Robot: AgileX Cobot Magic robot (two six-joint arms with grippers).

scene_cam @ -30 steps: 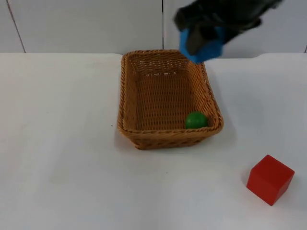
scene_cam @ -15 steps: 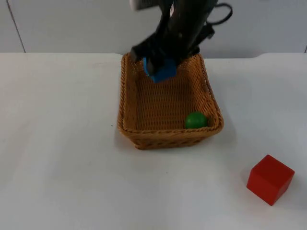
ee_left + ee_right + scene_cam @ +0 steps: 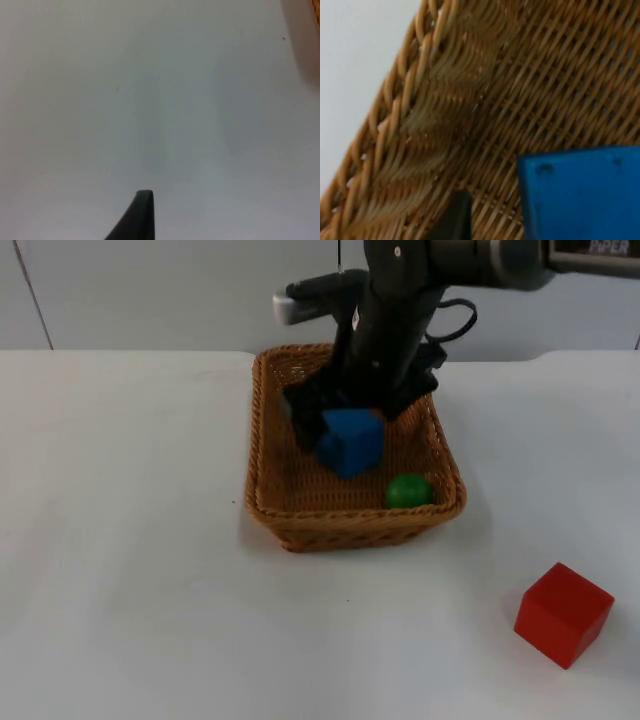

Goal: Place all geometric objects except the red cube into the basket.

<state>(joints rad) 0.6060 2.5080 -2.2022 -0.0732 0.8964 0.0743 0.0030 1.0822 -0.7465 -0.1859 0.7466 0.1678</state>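
Observation:
My right gripper (image 3: 352, 418) is down inside the brown wicker basket (image 3: 257, 445), open, its fingers straddling a blue block (image 3: 351, 442) that rests on the basket floor. In the right wrist view the blue block (image 3: 580, 195) lies on the weave beside one black fingertip (image 3: 456, 216), with a gap between them. A green ball (image 3: 408, 490) sits in the basket's front right corner. The red cube (image 3: 563, 614) stands on the table at the front right. My left gripper (image 3: 144, 202) waits over bare white table.
The basket stands at the table's middle back, close to the grey partition wall (image 3: 180, 290). White table (image 3: 130, 540) stretches free to the left and in front of the basket. The right arm (image 3: 400, 300) leans in over the basket's back rim.
My right gripper came from above the basket's back right corner down into the basket with the blue block, and the block now lies on the floor, let go.

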